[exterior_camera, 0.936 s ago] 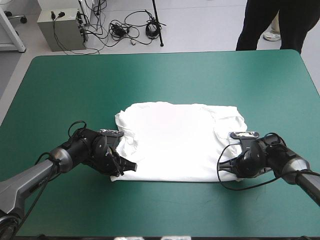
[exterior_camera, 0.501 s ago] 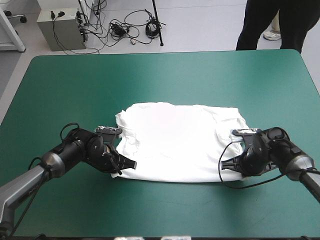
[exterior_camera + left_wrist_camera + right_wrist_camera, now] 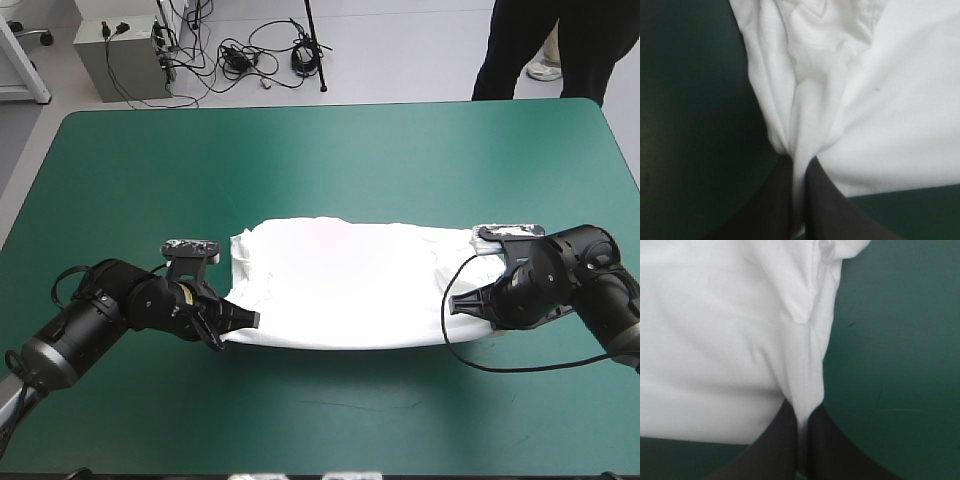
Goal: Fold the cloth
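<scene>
High view: one white T-shirt [image 3: 350, 280] lies around the middle of the table [image 3: 320, 150], nearer the near edge than the far one, drawn out as a wide band between two grippers. The left gripper [image 3: 248, 321] has the near left corner and the right gripper [image 3: 457, 303] the near right corner, one corner each. Between the two the near hem runs in a single shallow sag, with a thin shadow on the teal-green cover [image 3: 330, 410] beneath it. The far edge rests on the cover, with one rumpled patch by the left end and one by the right end. Both arms sit low over the table, one at each end of the shirt, well apart. Left wrist view: its two black fingers [image 3: 772, 205] are pressed nearly together, clamped on a narrow strip of white cloth that shows between them. From that pinch a few long creases fan out ahead of the gripper, and the cloth is smooth to one side of them. Cover shows on either side of the pinched corner. Right wrist view: its two fingers [image 3: 827, 445] likewise meet on a thin strip of cloth, with one strong crease running ahead from the grip along the shirt's side edge, smooth cloth on one side and bare cover on the other.
</scene>
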`<state>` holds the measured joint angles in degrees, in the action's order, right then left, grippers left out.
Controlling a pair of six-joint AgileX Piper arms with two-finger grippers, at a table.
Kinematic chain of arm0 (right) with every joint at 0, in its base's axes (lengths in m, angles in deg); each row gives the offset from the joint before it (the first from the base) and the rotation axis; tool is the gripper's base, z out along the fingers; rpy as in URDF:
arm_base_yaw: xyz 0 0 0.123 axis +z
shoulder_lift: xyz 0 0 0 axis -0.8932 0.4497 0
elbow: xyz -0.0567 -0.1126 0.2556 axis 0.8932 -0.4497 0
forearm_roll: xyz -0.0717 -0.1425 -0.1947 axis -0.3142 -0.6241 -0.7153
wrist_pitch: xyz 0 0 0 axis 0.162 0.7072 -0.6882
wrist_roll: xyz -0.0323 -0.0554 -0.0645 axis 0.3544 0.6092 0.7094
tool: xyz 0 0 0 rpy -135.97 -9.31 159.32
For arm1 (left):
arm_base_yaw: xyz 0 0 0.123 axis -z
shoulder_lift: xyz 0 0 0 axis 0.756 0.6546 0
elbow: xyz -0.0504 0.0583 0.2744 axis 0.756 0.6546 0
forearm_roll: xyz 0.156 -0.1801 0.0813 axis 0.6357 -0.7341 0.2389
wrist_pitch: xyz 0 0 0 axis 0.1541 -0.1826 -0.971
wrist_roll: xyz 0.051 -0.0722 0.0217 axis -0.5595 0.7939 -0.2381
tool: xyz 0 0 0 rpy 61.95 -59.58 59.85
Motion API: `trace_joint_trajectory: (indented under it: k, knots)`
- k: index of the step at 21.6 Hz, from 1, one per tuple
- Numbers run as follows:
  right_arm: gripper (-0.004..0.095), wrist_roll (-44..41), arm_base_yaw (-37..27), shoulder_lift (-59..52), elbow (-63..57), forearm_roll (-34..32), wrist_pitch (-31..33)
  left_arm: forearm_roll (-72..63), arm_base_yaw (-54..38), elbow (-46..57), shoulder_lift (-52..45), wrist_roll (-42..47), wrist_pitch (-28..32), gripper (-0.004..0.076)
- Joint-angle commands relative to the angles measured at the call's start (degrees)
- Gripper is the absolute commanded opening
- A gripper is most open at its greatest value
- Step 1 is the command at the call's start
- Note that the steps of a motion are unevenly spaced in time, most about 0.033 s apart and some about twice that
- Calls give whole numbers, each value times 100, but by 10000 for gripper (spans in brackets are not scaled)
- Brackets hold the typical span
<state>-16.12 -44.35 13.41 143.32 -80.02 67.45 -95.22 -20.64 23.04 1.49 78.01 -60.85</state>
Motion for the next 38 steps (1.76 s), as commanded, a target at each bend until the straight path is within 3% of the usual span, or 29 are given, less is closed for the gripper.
trace_joint_trajectory:
  k: [1, 5, 10, 14, 18, 25, 29, 31, 35, 37, 38]
  knots:
    - [-17, 40, -2, -157, 542, -119, -51, 61, 21, -651, -173, 154, 169, -9]
    - [-17, -11, -2, -125, 766, -395, -759, 539, 10, -1279, 91, 303, 521, -9]
    - [-17, -354, -60, 346, 899, -1305, -1840, 1475, 1, -1682, 746, 850, 1342, -9]
    - [-17, -415, -503, 956, 899, -1285, -2789, 2425, 1, -1788, 1289, 1539, 2009, -9]
    - [-17, -415, -674, 1331, 899, -1285, -3150, 3052, 1, -1873, 1733, 2057, 2303, -9]
    - [-17, -394, -688, 1868, 899, -1285, -3489, 3066, 1, -1896, 2439, 2154, 2654, -9]
    - [-6, -154, -688, 2203, 904, -974, -3363, 3066, 1, -1896, 2782, 2154, 2691, -8]
    - [57, 232, -688, 2300, 904, -586, -3227, 3036, 1, -1896, 2894, 2126, 2673, -8]
    - [455, 553, -688, 2313, 1131, -245, -2756, 3036, 1, -1896, 2878, 2126, 2527, 88]
    - [567, 542, -688, 2301, 1418, -267, -2302, 3021, 1, -1896, 2831, 2090, 2272, 116]
    - [573, 555, -688, 2289, 1533, -267, -2157, 3021, 1, -1896, 2778, 2090, 2126, 116]
